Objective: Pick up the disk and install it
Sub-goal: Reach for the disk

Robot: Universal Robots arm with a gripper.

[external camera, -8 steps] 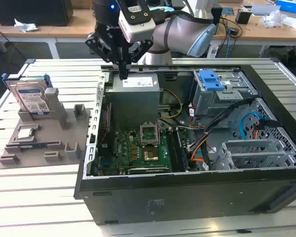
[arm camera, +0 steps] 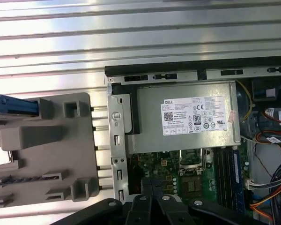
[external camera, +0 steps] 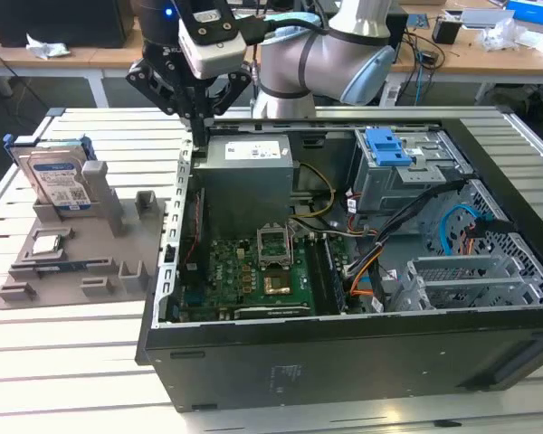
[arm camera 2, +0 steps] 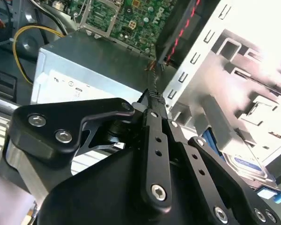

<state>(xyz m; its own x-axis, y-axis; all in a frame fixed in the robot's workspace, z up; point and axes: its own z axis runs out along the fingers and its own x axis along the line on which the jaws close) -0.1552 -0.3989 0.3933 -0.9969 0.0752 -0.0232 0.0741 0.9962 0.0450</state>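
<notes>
Gripper [external camera: 199, 134] hangs over the PC case [external camera: 344, 362] wall on the holder side, right by the power-supply box [external camera: 244, 172]. Fingers are pinched together, tips meeting, nothing between them. Second wrist view agrees: gripper [arm camera 2: 153, 97] closed on air.

The disk [external camera: 59, 176] is well apart, approx 9 o'clock from the gripper in the exterior view. It stands on edge in the grey holder [external camera: 104, 203] on the slatted table [external camera: 72, 380], label facing out, blue rails on both sides. Second wrist view catches the disk [arm camera 2: 249, 165] too, out past the case wall.

So: not picked, not installed. Drive cage [external camera: 416, 176] w/ the blue latch sits approx 3 o'clock of the gripper, inside the case.

Step in hand, I'd say, is the reach to the disk. To do it well, imo:
- spread the fingers before dropping in
- square the wrist to the disk's lean
- take the free top edge across the flat faces, centred, clear of the rails

Any lift should run along the slot w/ no twist, or it could bind in the holder.
</notes>
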